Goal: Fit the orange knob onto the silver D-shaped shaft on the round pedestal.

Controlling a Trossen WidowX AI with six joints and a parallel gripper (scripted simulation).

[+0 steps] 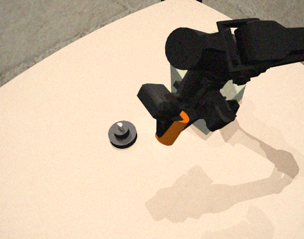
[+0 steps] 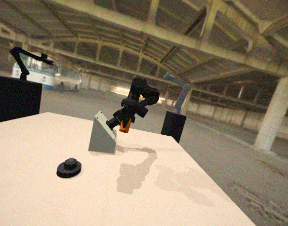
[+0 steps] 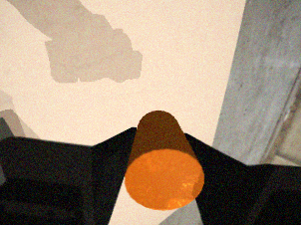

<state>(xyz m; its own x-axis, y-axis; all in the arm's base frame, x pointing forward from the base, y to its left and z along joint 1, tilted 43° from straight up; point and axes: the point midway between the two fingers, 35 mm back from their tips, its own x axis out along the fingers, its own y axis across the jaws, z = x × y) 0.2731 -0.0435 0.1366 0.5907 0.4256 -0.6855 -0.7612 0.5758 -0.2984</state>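
Note:
The orange knob (image 1: 171,133) (image 2: 125,125) (image 3: 164,179) is a long cylinder, held in the air and tilted. My gripper (image 1: 172,128) (image 2: 126,123) (image 3: 158,134) is shut on it, one finger on each side. In the exterior view a small dark spot shows on its lower end; the hole's flat side cannot be made out. The round dark pedestal (image 1: 113,136) (image 2: 63,172) stands on the table, left of the knob in the top and exterior views and apart from it. Its short shaft (image 1: 120,125) (image 2: 71,160) points up and has a bright top in the top view. The wrist view does not show the pedestal.
A pale grey-green block with a sloped face (image 1: 174,76) (image 2: 102,141) stands close to the gripper, partly behind the arm in the top view. Beyond the table in the exterior view, a black arm (image 2: 20,62) and a blue-grey arm (image 2: 182,96) stand on dark stands.

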